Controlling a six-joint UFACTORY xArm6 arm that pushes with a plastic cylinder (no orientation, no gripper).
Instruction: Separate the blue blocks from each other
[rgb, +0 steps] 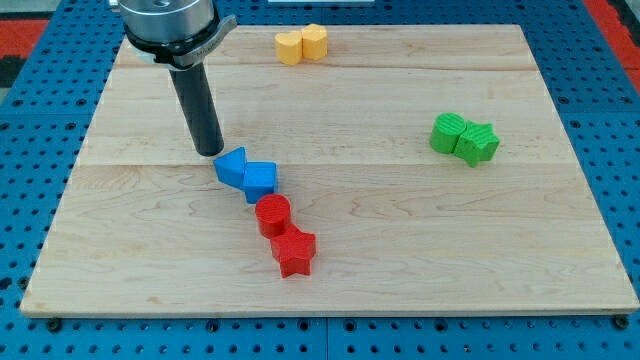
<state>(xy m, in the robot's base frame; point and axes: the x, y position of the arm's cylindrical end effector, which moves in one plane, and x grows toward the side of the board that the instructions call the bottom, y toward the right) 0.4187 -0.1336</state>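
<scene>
Two blue blocks touch each other near the board's middle left: a blue wedge-like block (232, 166) and a blue cube (260, 180) just to its lower right. My tip (208, 151) stands on the board just to the upper left of the blue wedge-like block, very close to it or touching it. The dark rod rises from there to the arm's mount at the view's top left.
A red cylinder (272, 214) sits right below the blue cube, with a red star (294, 251) below it. Two yellow blocks (301, 44) sit at the top edge. Two green blocks (464, 138) sit at the right. The wooden board (400, 250) lies on a blue pegboard.
</scene>
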